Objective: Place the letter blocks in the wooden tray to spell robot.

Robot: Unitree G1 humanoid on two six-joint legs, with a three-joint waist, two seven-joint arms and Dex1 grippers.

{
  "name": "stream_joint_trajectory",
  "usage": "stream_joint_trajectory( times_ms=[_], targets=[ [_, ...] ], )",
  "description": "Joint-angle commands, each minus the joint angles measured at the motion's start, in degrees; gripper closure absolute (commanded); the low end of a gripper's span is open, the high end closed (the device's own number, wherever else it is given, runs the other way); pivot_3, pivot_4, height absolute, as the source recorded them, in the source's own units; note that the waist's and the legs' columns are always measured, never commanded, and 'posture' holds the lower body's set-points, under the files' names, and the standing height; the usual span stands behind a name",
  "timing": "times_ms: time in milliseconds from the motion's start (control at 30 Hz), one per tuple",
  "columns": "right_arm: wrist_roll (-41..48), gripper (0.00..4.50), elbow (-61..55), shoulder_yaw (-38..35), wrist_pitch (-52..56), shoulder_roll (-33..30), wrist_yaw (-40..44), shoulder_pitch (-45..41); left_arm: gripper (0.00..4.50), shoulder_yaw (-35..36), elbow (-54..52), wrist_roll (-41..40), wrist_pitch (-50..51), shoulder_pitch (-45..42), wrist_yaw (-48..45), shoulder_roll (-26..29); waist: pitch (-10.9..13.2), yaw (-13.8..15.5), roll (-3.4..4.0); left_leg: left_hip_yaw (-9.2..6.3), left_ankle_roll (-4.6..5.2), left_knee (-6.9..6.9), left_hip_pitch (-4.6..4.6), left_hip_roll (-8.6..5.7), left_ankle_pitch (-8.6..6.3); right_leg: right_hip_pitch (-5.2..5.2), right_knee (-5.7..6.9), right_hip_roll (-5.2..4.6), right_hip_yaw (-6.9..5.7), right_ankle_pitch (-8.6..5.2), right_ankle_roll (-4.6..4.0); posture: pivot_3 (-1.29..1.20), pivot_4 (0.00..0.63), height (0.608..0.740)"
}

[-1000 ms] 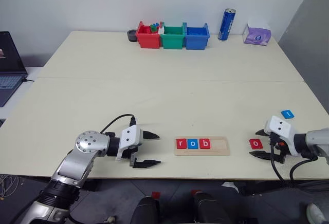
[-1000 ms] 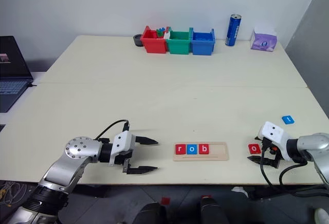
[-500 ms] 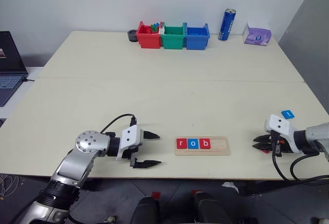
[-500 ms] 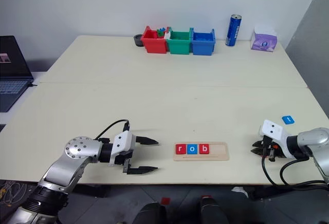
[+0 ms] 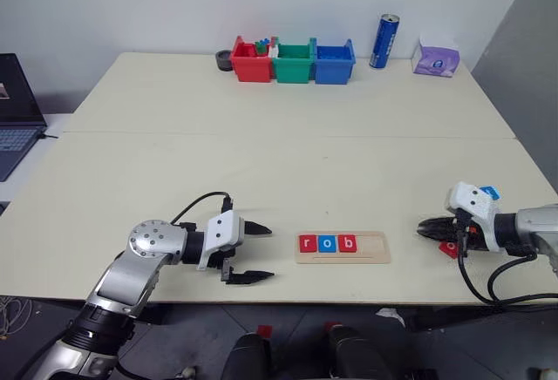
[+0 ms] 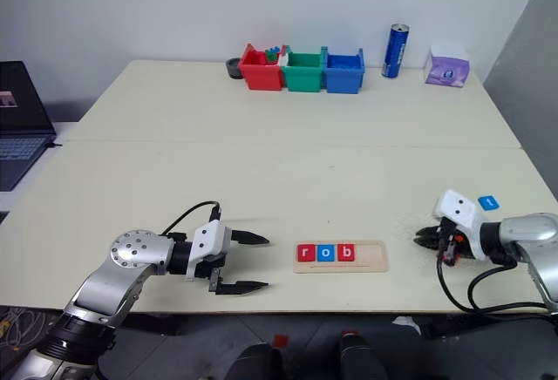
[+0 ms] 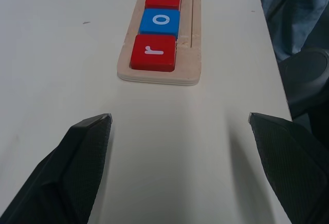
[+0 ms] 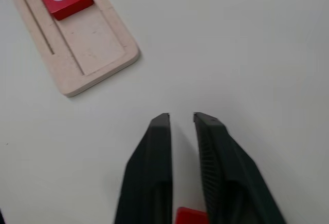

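Left eye view: pale surface (image 5: 261,162), wooden tray (image 5: 370,245) near the near edge, roughly centre. Three letter blocks sit in its groove at the left end, touching in a row: red r (image 5: 307,243), blue o (image 5: 327,243), red b (image 5: 347,243). The right part of the groove is bare wood.

My left pincer (image 5: 266,252) is left of the tray, apart from it, pointing right toward the tray's left end. It is spread wide with nothing between the black fingers (image 7: 82,157). In the left wrist view the r block is the closest one.

My right pincer (image 5: 423,226) is right of the tray, pointing left at its right end and apart from it. Another red block (image 5: 447,247) shows just under this pincer. I can't tell whether the pincer is pinching it or the block is lying on the surface, and its letter is partly hidden. A blue block (image 6: 488,202) lies on the surface just past my right wrist, on the far side, and I can't read its white mark.

Far edge, left to right:
- dark round thing (image 5: 225,61)
- red bin (image 5: 251,64), green bin (image 5: 293,64), blue bin (image 5: 333,64), side by side and touching
- blue can (image 5: 384,42), upright
- purple tissue pack (image 5: 436,59)

Laptop (image 5: 16,110) at the far left, off the surface
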Motion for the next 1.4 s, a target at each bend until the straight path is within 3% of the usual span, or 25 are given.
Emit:
stream_joint_trajectory(
  times_ms=[33, 267, 733, 833, 1067, 1267, 1400],
  targets=[
    [0.9, 2.52, -2.5, -6.4, 0.4, -1.9, -0.9, 5.0, 0.0, 0.2, -1.1, 0.0, -0.9, -0.5, 0.2, 0.2, 0.0, 0.2, 0.0, 0.0, 0.0, 0.0, -0.02, -0.01, 0.0, 0.0, -0.01, -0.01, -0.01, 0.0, 0.0, 0.0, 0.15, 0.74],
    [0.0, 0.02, -4.9, -10.0, 2.7, -2.0, -3.7, 12.4, 0.0, -0.4, -0.4, 0.2, -1.4, -0.9, -0.4, -0.1, 0.0, -0.2, 0.01, 0.01, 0.0, 0.0, 0.0, 0.0, 0.0, 0.01, 0.01, 0.0, -0.01, -0.02, 0.06, 0.0, 0.15, 0.74],
    [-0.3, 0.02, 5.5, -3.7, 4.7, -1.0, -3.6, 6.8, 0.0, 0.1, -0.2, 0.0, -1.3, -1.6, -0.1, -0.2, 0.0, -0.1, 0.0, 0.07, 0.0, 0.02, 0.05, 0.0, 0.01, 0.02, 0.01, 0.02, 0.07, 0.02, 0.1, 0.0, 0.15, 0.74],
    [0.1, 0.55, 6.1, -3.1, 5.8, -0.6, -3.5, 5.6, 0.0, 0.5, -0.6, -0.6, -0.5, -1.3, 0.5, -0.4, 0.0, -0.1, 0.0, 0.07, 0.0, 0.03, 0.06, 0.0, 0.01, 0.03, 0.02, 0.02, 0.06, 0.02, 0.11, 0.0, 0.15, 0.74],
    [0.4, 3.03, 4.9, -2.2, 6.2, -1.1, -2.8, 4.5, 0.0, 0.3, -0.8, -0.2, -1.0, -0.7, 0.7, 0.2, 0.0, -0.1, 0.0, 0.06, 0.0, 0.02, 0.04, 0.01, 0.01, 0.03, 0.02, 0.02, 0.02, 0.02, 0.1, 0.0, 0.15, 0.74],
    [1.8, 3.06, -6.4, -1.2, 6.1, -2.0, -1.0, 3.1, 0.0, 0.6, -0.6, -0.2, -1.4, -0.4, 0.5, 0.7, 0.0, -0.2, 0.03, 0.03, 0.0, 0.02, 0.05, 0.01, 0.0, 0.02, 0.03, 0.03, 0.04, 0.01, 0.11, 0.0, 0.15, 0.74],
    [1.9, 3.06, -15.1, 4.3, 7.1, -0.8, -1.4, -1.4, 0.0, 0.5, -0.5, 0.1, -1.8, -0.5, 0.6, 1.0, 0.0, -0.2, 0.03, -0.01, 0.0, 0.02, 0.06, 0.03, 0.01, 0.01, 0.03, 0.04, 0.05, 0.01, 0.12, 0.0, 0.15, 0.74]
  ],
)
